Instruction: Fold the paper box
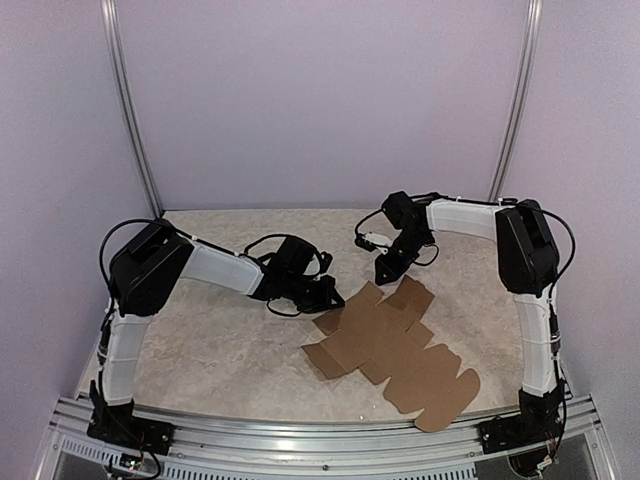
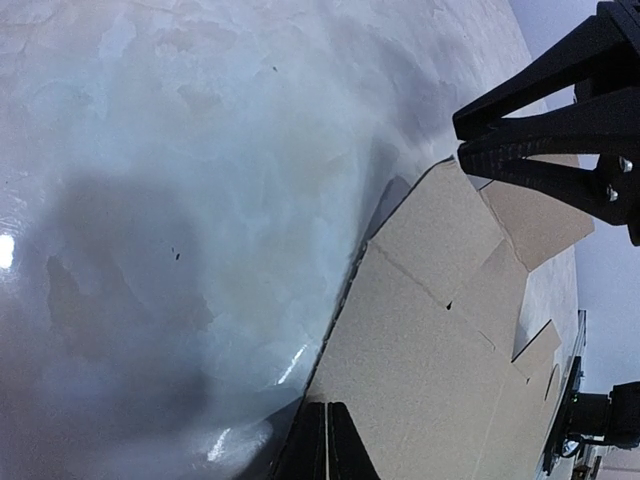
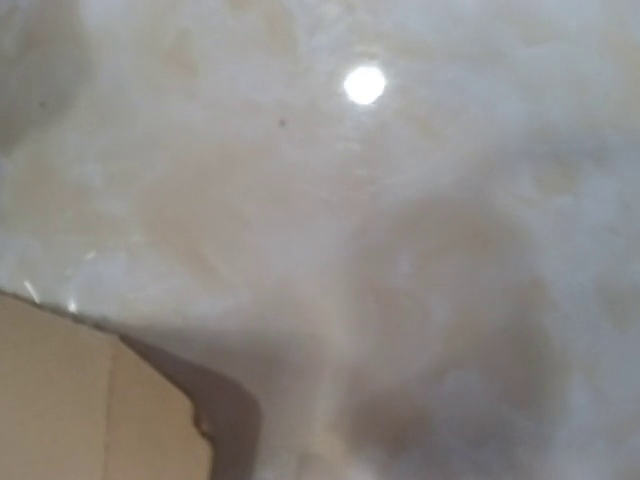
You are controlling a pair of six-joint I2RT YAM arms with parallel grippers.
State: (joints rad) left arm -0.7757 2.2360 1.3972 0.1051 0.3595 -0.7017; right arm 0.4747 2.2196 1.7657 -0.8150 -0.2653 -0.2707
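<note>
The paper box (image 1: 390,345) is a flat brown die-cut sheet with rounded flaps, lying on the marble table right of centre. My left gripper (image 1: 333,296) is shut, and its tip is at the sheet's far-left corner. In the left wrist view its closed fingers (image 2: 327,425) sit at the edge of the sheet (image 2: 430,340). That edge casts a dark shadow on the table. My right gripper (image 1: 383,275) is slightly open and points down just beyond the sheet's far flap. It shows as a black wedge in the left wrist view (image 2: 458,135). The right wrist view is blurred and shows only a cardboard corner (image 3: 60,410), not its own fingers.
The marble table top (image 1: 220,340) stretches to the left of the sheet. An aluminium rail (image 1: 300,440) runs along the near edge between the arm bases. Two metal poles (image 1: 130,120) stand at the back against lilac walls.
</note>
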